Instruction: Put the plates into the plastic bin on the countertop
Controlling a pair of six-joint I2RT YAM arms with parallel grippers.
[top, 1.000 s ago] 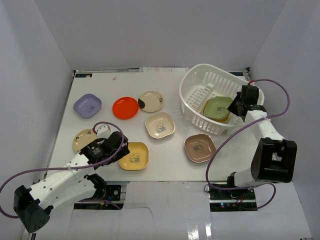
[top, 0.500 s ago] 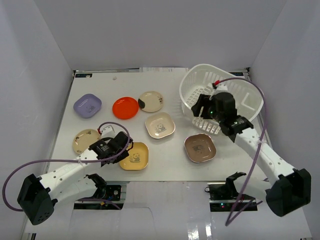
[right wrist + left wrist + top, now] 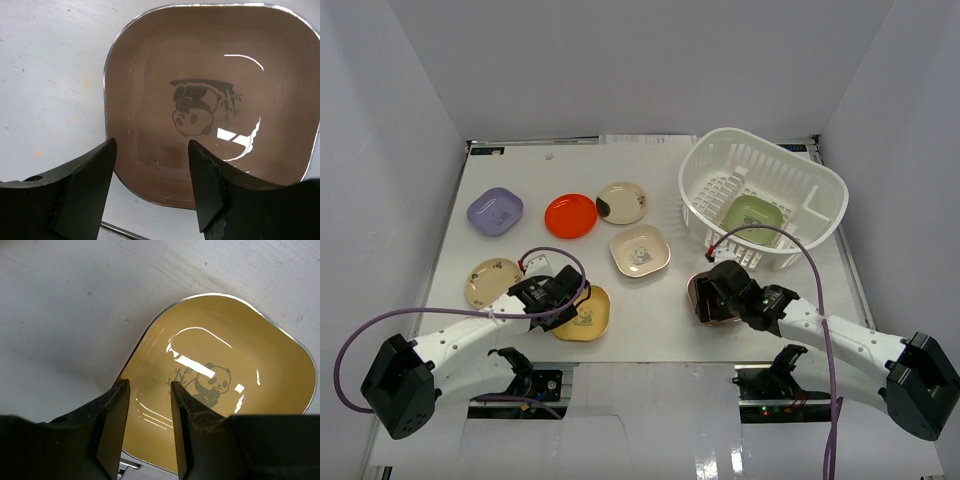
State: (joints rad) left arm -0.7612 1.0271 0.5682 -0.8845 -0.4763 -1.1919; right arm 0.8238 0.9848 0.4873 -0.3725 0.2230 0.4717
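Note:
A yellow panda plate (image 3: 588, 312) lies near the front left of the countertop (image 3: 530, 165). My left gripper (image 3: 558, 301) is open at its near-left rim; in the left wrist view (image 3: 147, 390) one finger is outside the plate (image 3: 225, 365) and one is over its bowl. My right gripper (image 3: 717, 293) is open over a brown panda plate (image 3: 704, 300), and its jaws span the plate's near edge (image 3: 152, 150). The white slotted bin (image 3: 823, 188) at the back right holds a green plate (image 3: 753, 218).
Other plates lie on the countertop: lavender (image 3: 495, 211), red (image 3: 570, 215), a cream round one (image 3: 622, 202), a cream square one (image 3: 639, 250) and a beige round one (image 3: 488, 281) beside my left arm. White walls enclose the table.
My right arm has left the bin, where the green plate stays, and swung down-left to the brown plate. My left gripper has closed in on the yellow plate's rim.

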